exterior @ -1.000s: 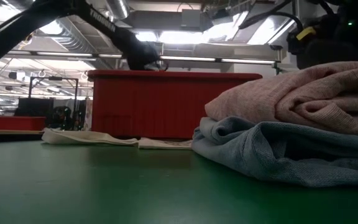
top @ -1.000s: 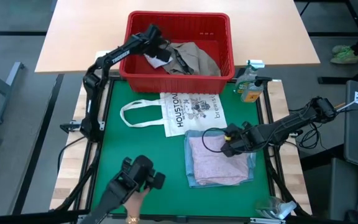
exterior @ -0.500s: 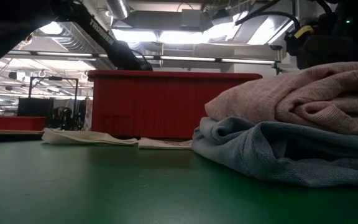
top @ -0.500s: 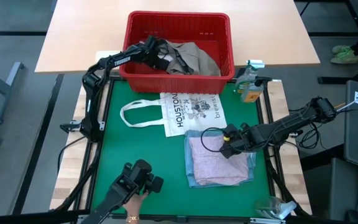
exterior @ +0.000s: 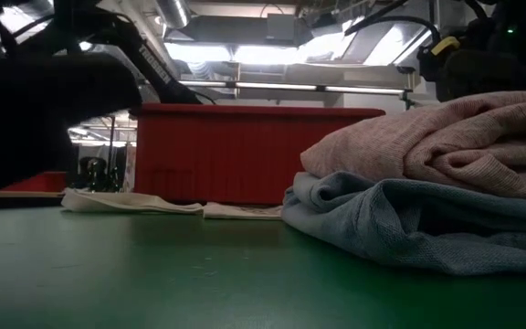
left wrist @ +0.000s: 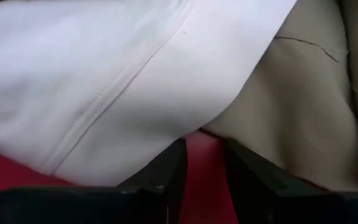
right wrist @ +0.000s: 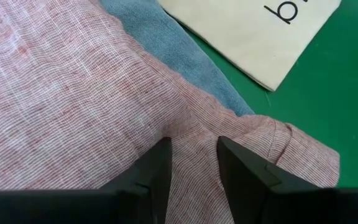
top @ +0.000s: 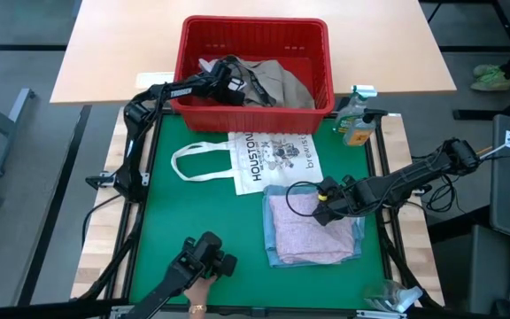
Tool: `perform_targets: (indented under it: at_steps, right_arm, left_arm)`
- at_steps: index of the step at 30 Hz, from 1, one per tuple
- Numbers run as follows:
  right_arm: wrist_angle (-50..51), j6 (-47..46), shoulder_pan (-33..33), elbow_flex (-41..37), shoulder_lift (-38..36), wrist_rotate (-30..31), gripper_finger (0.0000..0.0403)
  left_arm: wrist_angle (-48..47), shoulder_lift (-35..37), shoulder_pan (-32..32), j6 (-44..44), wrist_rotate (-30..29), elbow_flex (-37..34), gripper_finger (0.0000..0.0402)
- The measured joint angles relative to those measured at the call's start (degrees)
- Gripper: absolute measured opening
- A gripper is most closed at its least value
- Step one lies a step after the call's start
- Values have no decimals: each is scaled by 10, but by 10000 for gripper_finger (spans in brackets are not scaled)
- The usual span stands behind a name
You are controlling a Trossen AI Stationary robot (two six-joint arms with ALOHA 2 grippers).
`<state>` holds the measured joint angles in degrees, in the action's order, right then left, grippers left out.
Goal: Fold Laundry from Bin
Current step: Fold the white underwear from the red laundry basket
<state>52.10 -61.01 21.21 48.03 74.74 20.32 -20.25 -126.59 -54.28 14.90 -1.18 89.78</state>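
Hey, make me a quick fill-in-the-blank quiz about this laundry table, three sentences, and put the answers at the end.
1. The left gripper is reaching into the red ____.
2. The folded pink garment lies on top of a folded light ____ one.
3. The right gripper hovers over the pink garment with its fingers slightly ____.

Answers: bin; blue; apart

A green mat [top: 202, 221] covers the work surface, which sits in a black metal frame [top: 97, 239]. Beyond it stands a pale tan rectangular tabletop [top: 131, 44]. The floor is dark grey [top: 16, 177]. In the low view, bright ceiling light strips [exterior: 272, 55] and exposed ducts [exterior: 176, 14] run overhead.
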Motion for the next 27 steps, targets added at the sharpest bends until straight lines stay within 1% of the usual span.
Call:
perform_targets:
  at_steps: [9,22,24,27]
  right_arm:
    - [-2,0,-33,0,0,-5,131]
    - [-2,0,-33,0,0,0,131]
    - [-2,0,-33,0,0,0,131]
    - [-2,0,-33,0,0,0,131]
  left_arm:
    - [33,-8,0,0,-6,-2,105]
    - [53,-10,3,0,-7,-2,104]
    - [53,-10,5,0,-8,-3,98]
    - [52,-10,9,0,-14,-3,77]
